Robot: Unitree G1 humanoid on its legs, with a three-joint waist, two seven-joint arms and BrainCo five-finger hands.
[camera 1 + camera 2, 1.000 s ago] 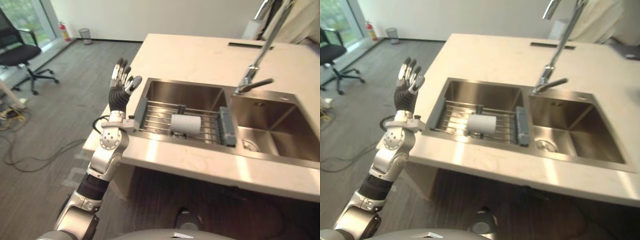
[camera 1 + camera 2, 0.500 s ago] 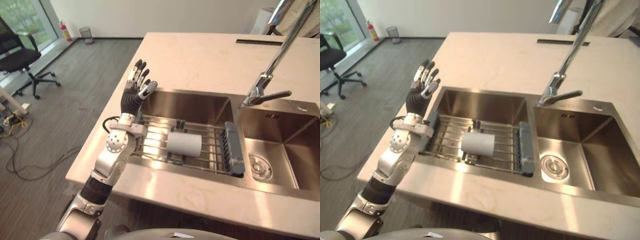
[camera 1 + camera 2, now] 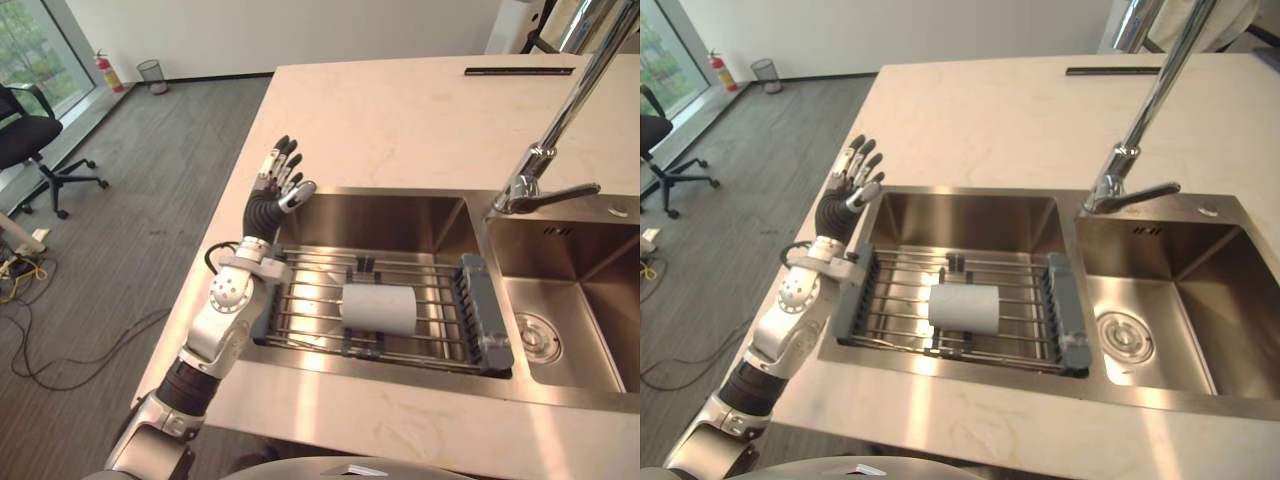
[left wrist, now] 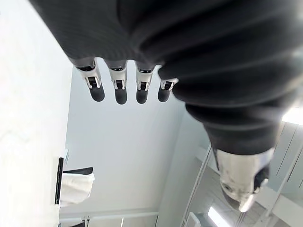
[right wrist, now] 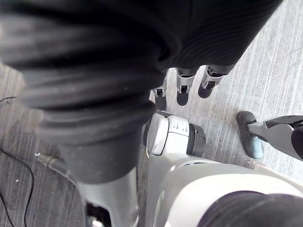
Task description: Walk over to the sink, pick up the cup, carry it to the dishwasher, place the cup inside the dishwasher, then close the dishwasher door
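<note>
A pale cylindrical cup [image 3: 378, 309] lies on its side on a wire rack [image 3: 300, 322] that spans the left basin of the steel sink [image 3: 400, 205]. My left hand [image 3: 278, 185] is raised upright over the counter at the basin's left rim, to the left of the cup and apart from it. It is open, its fingers [image 4: 117, 90] straight and holding nothing. My right hand [image 5: 182, 90] hangs low above the floor, open and holding nothing.
A tall faucet [image 3: 545, 160] rises between the left basin and the right basin [image 3: 580, 300]. The pale stone counter [image 3: 400, 120] stretches beyond, with a black slot [image 3: 518, 71] at the back. An office chair [image 3: 30, 135] stands on the floor at the far left.
The camera has come closer to the sink and now looks more steeply down on it. My left hand, still raised and open, now stands by the basin's left rim instead of beside the counter.
</note>
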